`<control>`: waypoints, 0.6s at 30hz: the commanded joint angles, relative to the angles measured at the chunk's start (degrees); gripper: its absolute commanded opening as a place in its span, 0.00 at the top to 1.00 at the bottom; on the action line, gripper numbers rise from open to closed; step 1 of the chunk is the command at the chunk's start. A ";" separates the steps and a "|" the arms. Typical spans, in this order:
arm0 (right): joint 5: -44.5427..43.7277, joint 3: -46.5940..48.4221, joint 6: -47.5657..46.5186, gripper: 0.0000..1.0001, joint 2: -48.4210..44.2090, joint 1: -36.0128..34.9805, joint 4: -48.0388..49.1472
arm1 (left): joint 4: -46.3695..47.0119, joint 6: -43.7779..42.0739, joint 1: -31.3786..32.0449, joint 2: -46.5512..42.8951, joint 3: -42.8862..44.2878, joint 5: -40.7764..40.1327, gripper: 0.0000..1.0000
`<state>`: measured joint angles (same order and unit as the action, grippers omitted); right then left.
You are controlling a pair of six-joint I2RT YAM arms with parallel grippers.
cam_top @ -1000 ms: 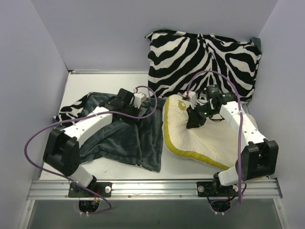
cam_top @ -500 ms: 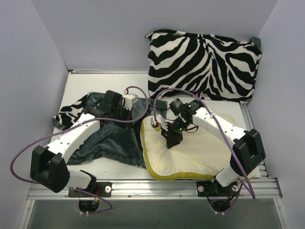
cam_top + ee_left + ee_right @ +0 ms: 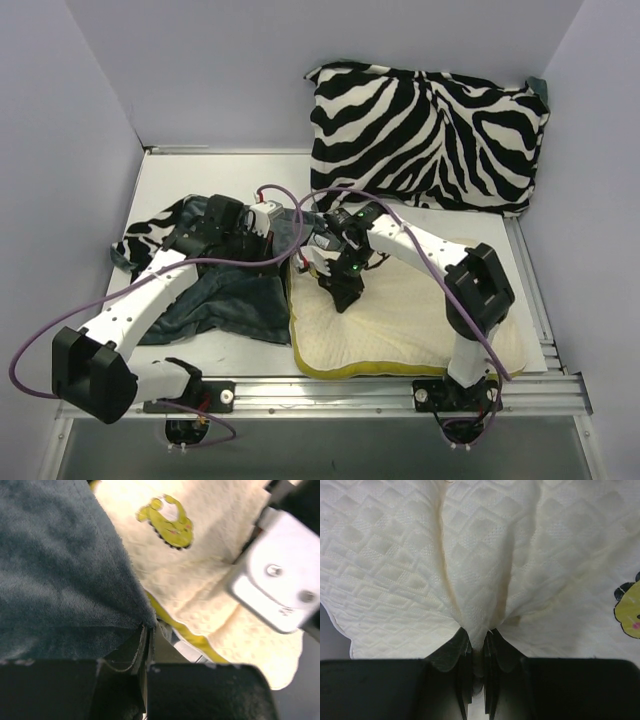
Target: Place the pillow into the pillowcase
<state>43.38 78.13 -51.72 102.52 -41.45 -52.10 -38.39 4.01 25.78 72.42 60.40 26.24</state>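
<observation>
Alignment of pillow edge and cover mouth is what the coming move depends on. The flat cream-yellow quilted pillow with olive-yellow piping (image 3: 410,320) is laid on the white table (image 3: 200,175) in front of the right arm. Its long axis runs left to right, and its left short edge meets the right edge of the soft dark grey-teal plush pillowcase with a zebra-print reverse (image 3: 235,295).

The right gripper (image 3: 476,642) is pressed together on a raised fold of the quilted fabric near the pillow's far left corner. The left gripper (image 3: 146,635) is pinched on the plush hem of the pillowcase, with the pillow's emblem corner seen just beyond it. The pillowcase lies to the left of the right gripper, so the insertion is judged to run leftward along the pillow's long axis.

Compared with a second ago, the pillow has been dragged left from the right side until it touches the pillowcase, and the pillowcase has been bunched narrower. Nothing is yet seen inside the cover.
</observation>
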 commanded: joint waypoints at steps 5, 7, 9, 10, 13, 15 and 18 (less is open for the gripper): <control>3.38 17.74 1.89 1.00 9.00 3.21 -3.53 | 0.16 -1.37 -0.38 -5.09 -2.83 9.00 1.00; 3.73 20.30 1.54 1.00 11.47 3.57 -4.33 | 0.16 -1.37 -0.47 -6.33 -3.45 10.93 1.00; 4.52 22.68 1.80 1.00 13.05 4.01 -4.94 | 0.07 -2.16 -0.64 -7.03 -3.80 11.90 1.00; 5.05 23.12 2.15 1.00 13.49 4.27 -5.03 | 0.07 -2.51 -0.90 -7.38 -3.80 13.21 1.00; 5.75 25.49 4.16 1.00 15.16 5.94 -4.77 | -0.19 -5.94 -1.52 -8.96 -4.94 15.50 1.00; 5.76 28.64 5.22 1.00 16.13 8.13 -4.86 | -1.06 -8.83 -1.61 -10.54 -6.08 16.73 1.00; 5.67 32.69 7.07 1.00 17.27 10.16 -4.86 | -8.25 -16.03 -1.35 -9.50 -3.82 18.14 0.96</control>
<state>46.98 105.21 -46.70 119.92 -34.35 -55.86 -40.45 -4.10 24.34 63.55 54.39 38.68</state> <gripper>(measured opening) 0.094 0.028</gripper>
